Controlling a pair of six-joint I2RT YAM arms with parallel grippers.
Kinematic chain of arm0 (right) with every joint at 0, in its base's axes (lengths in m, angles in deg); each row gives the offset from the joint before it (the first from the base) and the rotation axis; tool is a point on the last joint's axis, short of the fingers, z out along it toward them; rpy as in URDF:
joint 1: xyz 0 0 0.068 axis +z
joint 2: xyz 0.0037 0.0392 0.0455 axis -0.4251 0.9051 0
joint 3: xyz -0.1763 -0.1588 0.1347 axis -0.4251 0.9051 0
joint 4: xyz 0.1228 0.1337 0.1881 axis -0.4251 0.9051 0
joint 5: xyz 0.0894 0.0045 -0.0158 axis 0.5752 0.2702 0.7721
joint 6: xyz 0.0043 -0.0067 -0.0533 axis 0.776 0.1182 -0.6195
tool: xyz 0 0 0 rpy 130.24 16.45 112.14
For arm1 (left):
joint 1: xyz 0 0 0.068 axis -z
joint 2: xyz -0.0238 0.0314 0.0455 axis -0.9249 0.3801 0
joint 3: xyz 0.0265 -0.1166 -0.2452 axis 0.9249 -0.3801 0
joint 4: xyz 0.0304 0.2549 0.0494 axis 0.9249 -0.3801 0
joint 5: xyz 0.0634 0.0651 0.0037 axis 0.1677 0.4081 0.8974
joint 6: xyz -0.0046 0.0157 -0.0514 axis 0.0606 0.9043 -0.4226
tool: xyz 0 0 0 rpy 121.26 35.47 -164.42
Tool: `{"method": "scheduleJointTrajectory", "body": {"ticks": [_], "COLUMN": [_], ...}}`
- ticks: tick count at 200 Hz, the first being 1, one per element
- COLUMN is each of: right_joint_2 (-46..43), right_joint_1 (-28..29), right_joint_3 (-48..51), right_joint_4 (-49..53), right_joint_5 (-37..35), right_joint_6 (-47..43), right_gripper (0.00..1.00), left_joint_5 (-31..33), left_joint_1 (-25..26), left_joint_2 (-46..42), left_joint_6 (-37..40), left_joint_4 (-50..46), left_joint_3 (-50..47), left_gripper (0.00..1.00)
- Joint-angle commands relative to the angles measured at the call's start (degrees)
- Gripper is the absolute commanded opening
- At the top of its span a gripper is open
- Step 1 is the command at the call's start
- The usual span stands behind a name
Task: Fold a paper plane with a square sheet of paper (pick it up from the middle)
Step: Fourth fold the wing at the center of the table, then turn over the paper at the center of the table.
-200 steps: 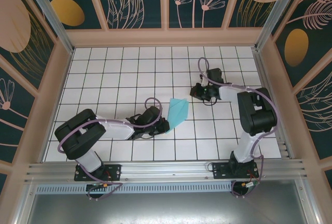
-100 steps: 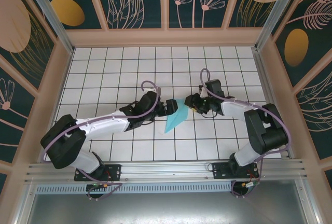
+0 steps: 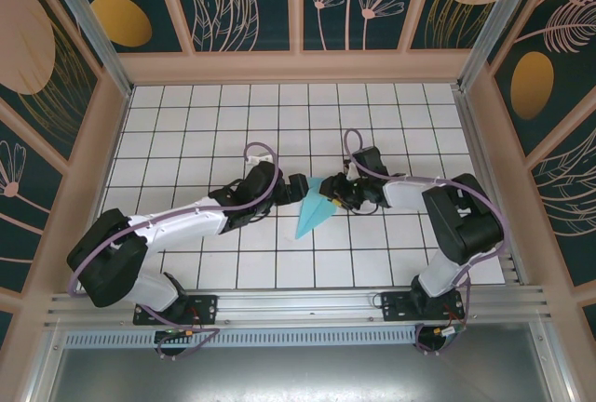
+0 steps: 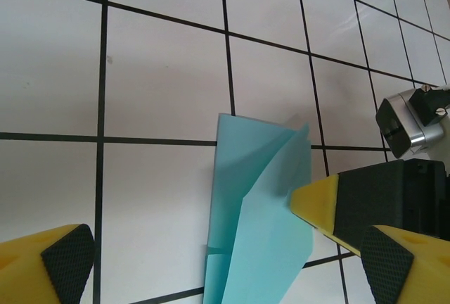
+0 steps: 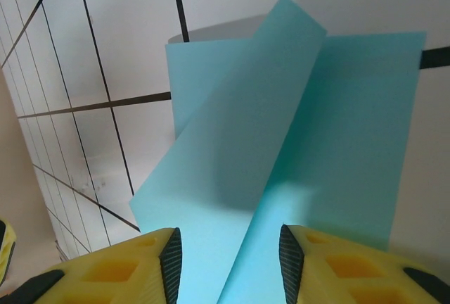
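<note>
The light-blue sheet of paper is folded into a slim pointed paper plane (image 3: 310, 213) lying on the white grid table (image 3: 186, 132), its tip toward the near left. Its wide far end has loose raised flaps (image 5: 281, 128). My left gripper (image 3: 300, 188) hovers at that end from the left, jaws wide open on either side of the paper plane (image 4: 256, 226) without touching it. My right gripper (image 3: 328, 191) comes in from the right. Its jaws stand open with the flaps between the pads (image 5: 170, 262), unpinched. One right fingertip (image 4: 315, 202) rests against the flap's edge.
Tall walls (image 3: 298, 67) ring the table on the far side, left and right. The aluminium rail (image 3: 298, 307) carrying both arm bases runs along the near edge. White grid tiles surround the paper on all sides.
The left arm reached up from the paper's near-left corner to its far end. The right gripper moved left onto the paper. Both sets of jaws opened, and the paper looks about as wide as before.
</note>
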Motion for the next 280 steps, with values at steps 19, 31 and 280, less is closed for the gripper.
{"method": "scheduleJointTrajectory", "body": {"ticks": [19,31,280], "right_joint_2": [1.8,2.0,2.8], "right_joint_1": [1.4,1.5,3.8], "right_joint_3": [-2.2,-2.3,-0.2], "right_joint_4": [-2.8,-3.3,-8.5], "right_joint_5": [0.8,1.2,1.5], "right_joint_6": [1.5,1.8,5.6], "right_gripper": [0.40,0.38,0.33], "left_joint_5": [0.6,0.5,-1.4], "left_joint_1": [-0.9,-1.1,-2.8], "left_joint_2": [-1.2,-1.4,-3.0], "left_joint_6": [-0.5,-0.6,-2.2], "left_joint_4": [-1.5,-1.7,-1.1], "left_joint_3": [0.3,0.2,-2.7], "left_gripper": [0.98,0.99,0.99]}}
